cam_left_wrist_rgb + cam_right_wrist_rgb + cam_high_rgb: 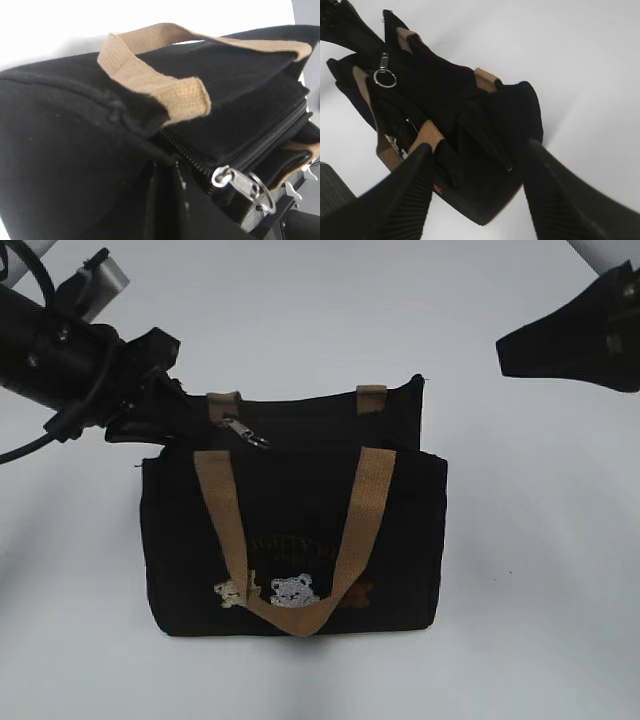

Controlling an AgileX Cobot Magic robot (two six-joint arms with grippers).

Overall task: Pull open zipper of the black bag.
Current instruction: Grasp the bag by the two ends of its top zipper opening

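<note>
I have the black bag (295,540) standing upright on the white table (540,640), its tan handle (345,540) hanging down the front over the embroidered bears (280,590). My left gripper (165,405) is pressed against the bag's upper left corner and looks clamped on the fabric there, though its fingertips are hidden in the black cloth, so I cannot confirm the hold. The zipper (260,145) runs along the top edge, apparently not yet drawn, with its silver pull (246,432) lying near the left end. My right gripper (520,345) hangs wide open off to the right of the bag, holding nothing. I judge this the bracing step; next I must bring the right gripper across to pinch that small ring.
</note>
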